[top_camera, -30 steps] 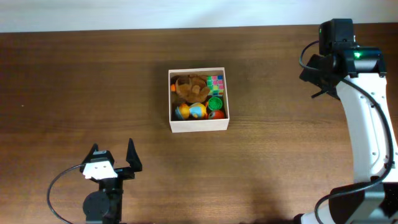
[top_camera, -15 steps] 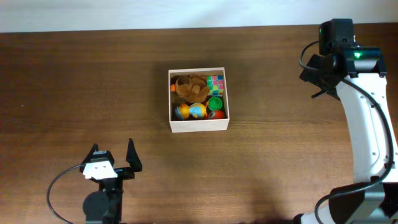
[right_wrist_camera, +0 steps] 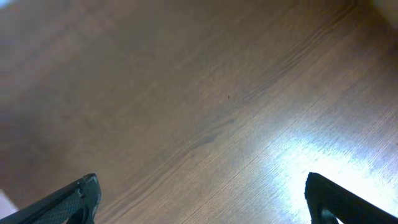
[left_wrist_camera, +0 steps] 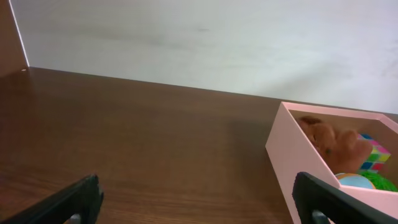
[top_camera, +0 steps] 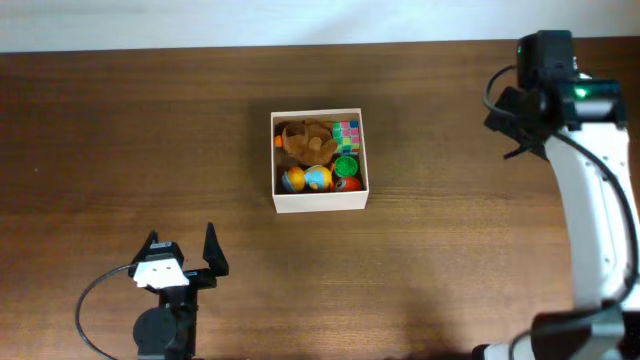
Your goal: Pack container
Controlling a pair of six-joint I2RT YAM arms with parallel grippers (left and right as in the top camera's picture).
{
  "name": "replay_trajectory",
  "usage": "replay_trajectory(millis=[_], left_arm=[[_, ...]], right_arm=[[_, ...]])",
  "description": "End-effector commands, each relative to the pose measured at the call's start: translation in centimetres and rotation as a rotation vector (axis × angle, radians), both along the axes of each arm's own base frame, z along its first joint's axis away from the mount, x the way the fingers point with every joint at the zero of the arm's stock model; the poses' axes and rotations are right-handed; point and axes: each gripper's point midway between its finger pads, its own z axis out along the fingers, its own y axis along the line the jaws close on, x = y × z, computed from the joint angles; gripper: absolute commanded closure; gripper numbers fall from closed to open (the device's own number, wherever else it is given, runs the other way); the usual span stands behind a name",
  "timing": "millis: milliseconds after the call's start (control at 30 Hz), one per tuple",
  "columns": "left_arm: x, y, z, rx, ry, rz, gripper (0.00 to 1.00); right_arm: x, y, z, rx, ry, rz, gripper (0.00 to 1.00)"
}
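Note:
The container [top_camera: 320,201] is a square white-walled box at the table's middle. It holds a brown plush toy [top_camera: 303,140], a colourful cube [top_camera: 347,132], a green round toy [top_camera: 346,165], an orange and blue ball [top_camera: 305,179] and a red ball [top_camera: 349,184]. In the left wrist view the container [left_wrist_camera: 292,155] is at the right with the plush [left_wrist_camera: 329,140] inside. My left gripper [top_camera: 182,247] is open and empty near the front left, well away from the container. My right gripper [right_wrist_camera: 199,199] is open and empty over bare wood at the far right.
The brown wooden table [top_camera: 150,130] ends at a pale wall along the back [top_camera: 200,20]. The right arm's white link [top_camera: 590,200] runs down the right side. A black cable [top_camera: 95,300] loops by the left arm's wrist.
The right arm's wrist has shifted slightly to the right. The left arm and the container have not moved.

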Motion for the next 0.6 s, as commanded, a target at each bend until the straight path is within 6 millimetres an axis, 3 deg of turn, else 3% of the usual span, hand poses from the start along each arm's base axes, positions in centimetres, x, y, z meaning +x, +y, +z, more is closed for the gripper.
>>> replay_trajectory(millis=[0,100,233,567], left_arm=[[-0.1,0.2,0.0,0.016,-0.002,0.008,0.01],[-0.1,0.2,0.0,0.016,-0.002,0.008,0.01],[-0.1,0.2,0.0,0.016,-0.002,0.008,0.01],[-0.1,0.2,0.0,0.016,-0.002,0.008,0.01]], right_arm=[[-2.6,0.0,5.3,-0.009,-0.156,0.001,0.01],[-4.4,0.0,7.9,-0.016,-0.238,-0.001,0.01],[-7.8,0.1,9.7,-0.018,-0.315,-0.001,0.01],[-16.1,0.3,9.5,-0.025,-0.476,-0.004,0.01]])
